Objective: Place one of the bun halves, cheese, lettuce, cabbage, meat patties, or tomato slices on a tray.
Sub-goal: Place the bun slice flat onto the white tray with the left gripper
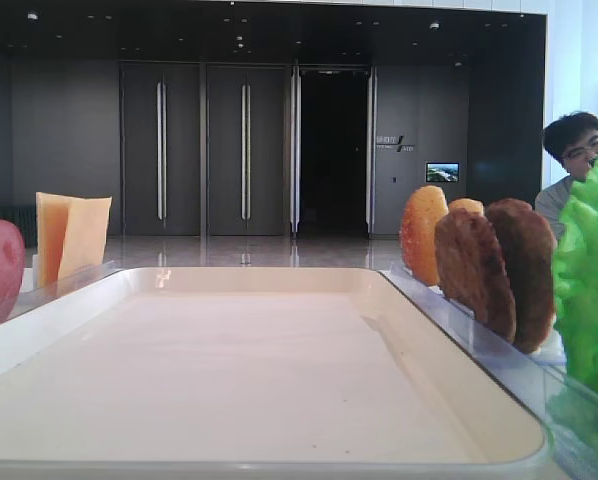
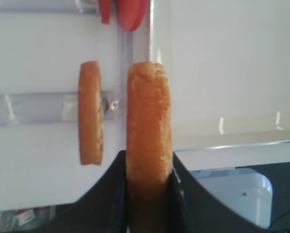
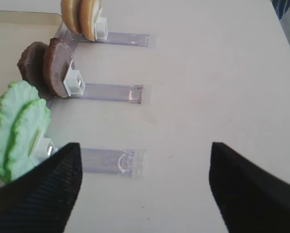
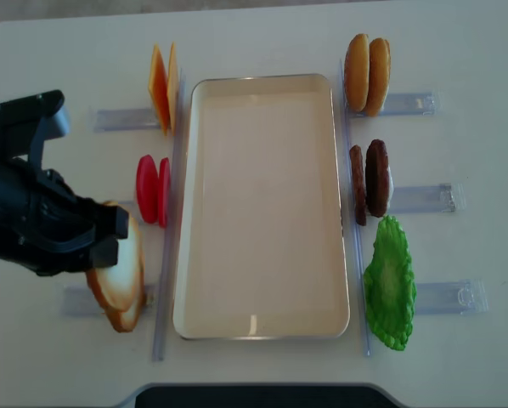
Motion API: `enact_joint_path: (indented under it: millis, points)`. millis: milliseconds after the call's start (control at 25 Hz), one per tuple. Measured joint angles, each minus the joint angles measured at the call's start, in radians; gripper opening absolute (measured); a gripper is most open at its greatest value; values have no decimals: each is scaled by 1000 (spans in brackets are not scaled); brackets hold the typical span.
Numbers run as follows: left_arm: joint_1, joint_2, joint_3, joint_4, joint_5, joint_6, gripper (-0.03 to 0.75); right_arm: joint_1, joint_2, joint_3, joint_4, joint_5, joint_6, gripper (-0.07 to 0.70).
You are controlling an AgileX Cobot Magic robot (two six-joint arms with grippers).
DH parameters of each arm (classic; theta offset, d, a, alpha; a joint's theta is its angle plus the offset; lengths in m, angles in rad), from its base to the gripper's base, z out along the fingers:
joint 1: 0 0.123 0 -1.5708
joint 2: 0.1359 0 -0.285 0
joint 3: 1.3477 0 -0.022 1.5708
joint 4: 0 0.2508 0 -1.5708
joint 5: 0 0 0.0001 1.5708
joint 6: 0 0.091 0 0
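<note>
My left gripper (image 2: 149, 162) is shut on a golden-orange bun half (image 2: 149, 121), held on edge. From above, this bun half (image 4: 118, 263) hangs left of the cream tray (image 4: 262, 327), with the left gripper (image 4: 110, 234) on it. A second bun half (image 2: 90, 112) stands in its clear holder beside it. Red tomato slices (image 4: 152, 191) and cheese (image 4: 160, 85) stand further along the tray's left side. On the right stand two more bun halves (image 4: 367, 72), meat patties (image 4: 369, 178) and lettuce (image 4: 390, 285). My right gripper (image 3: 145, 189) is open over bare table, right of the lettuce (image 3: 19, 131).
Clear plastic holders (image 3: 111, 162) stick out from the food on both sides of the tray. A dark base (image 4: 254, 395) sits at the table's front edge. A person (image 1: 576, 160) sits behind the table at the back right.
</note>
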Motion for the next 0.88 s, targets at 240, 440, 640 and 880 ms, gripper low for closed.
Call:
enact_joint_path:
  millis: [240,440,640,880]
  points:
    - [0,0,96,-410,-330,297,139,0,0,0,0,0,0,545]
    - [6,0,200,-916,-493,719,139,0,0,0,-4,0,0,545]
    - [35,0,276,-1284,-511,1039,139,0,0,0,0,0,0,545]
    - [40,0,343,-1398,-527,1159,139,19,0,0,-1,0,0,545]
